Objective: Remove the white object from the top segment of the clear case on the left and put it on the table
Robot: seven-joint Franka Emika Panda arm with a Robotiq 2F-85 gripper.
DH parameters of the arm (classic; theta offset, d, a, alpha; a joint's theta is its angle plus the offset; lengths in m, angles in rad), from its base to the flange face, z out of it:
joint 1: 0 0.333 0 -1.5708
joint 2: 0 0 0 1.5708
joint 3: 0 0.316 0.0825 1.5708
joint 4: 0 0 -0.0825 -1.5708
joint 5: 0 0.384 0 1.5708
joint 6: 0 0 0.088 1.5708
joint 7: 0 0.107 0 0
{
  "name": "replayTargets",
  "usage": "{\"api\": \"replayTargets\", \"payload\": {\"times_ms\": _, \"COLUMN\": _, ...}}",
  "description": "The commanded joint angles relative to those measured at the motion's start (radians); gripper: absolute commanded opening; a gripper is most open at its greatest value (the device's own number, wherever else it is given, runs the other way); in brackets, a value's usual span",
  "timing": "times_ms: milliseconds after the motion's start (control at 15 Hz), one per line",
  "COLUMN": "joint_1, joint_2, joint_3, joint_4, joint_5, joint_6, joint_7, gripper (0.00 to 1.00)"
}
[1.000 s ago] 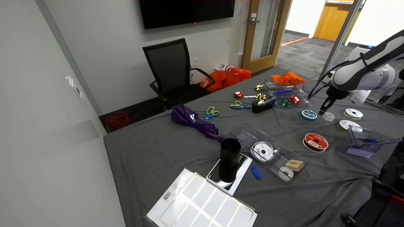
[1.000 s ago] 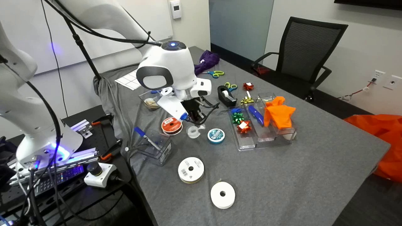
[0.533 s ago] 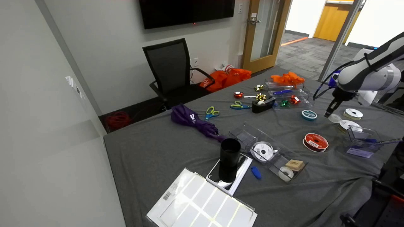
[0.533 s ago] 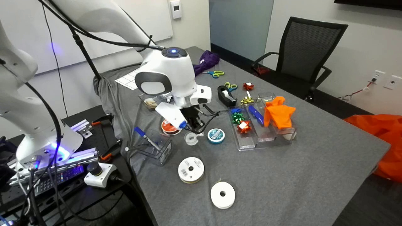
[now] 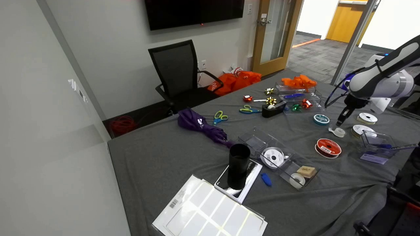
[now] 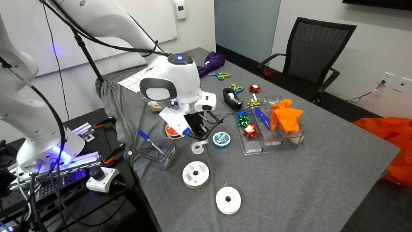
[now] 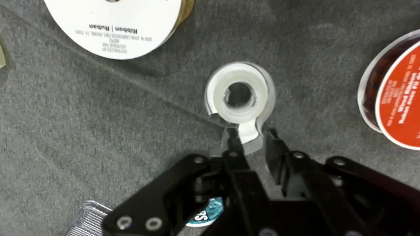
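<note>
The white object is a white tape roll [image 7: 243, 114] in a clear dispenser. It appears to lie flat on the dark grey table [image 6: 289, 180]; it also shows in both exterior views [image 5: 340, 132] [image 6: 193, 147]. My gripper [image 7: 252, 133] is partly open just above the dispenser's narrow cutter end. Table cloth shows between the fingers, and the left finger covers part of the clear plastic. The gripper also shows in both exterior views [image 5: 339, 122] [image 6: 204, 132]. The clear case [image 5: 256, 141] holds a white roll [image 5: 269, 154]; the arm partly hides it in an exterior view.
A white ribbon spool [image 6: 201, 178], a red spool [image 5: 328, 146] and a teal tin [image 6: 221, 138] lie around the tape. A clear box with a blue marker [image 6: 165, 158] stands close by. A clear tray [image 6: 272, 140] holds bows and orange cloth.
The gripper and tape first shifted right in an exterior view. Now the gripper is slightly lower. The tape sits lower in both exterior views, with its dispenser tip showing.
</note>
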Motion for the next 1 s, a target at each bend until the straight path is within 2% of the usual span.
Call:
{"api": "replayTargets", "payload": {"times_ms": 0, "joint_1": 0.012, "joint_2": 0.012, "joint_3": -0.012, "joint_4": 0.011, "joint_5": 0.009, "joint_6": -0.002, "joint_7": 0.005, "gripper": 0.58}}
{"api": "replayTargets", "payload": {"times_ms": 400, "joint_1": 0.013, "joint_2": -0.01, "joint_3": 0.0, "joint_4": -0.005, "joint_5": 0.014, "joint_6": -0.002, "joint_7": 0.003, "gripper": 0.98}}
{"api": "replayTargets", "payload": {"times_ms": 933, "joint_1": -0.003, "joint_2": -0.124, "joint_3": 0.05, "joint_4": -0.076, "joint_5": 0.091, "joint_6": -0.04, "joint_7": -0.077, "gripper": 1.0}}
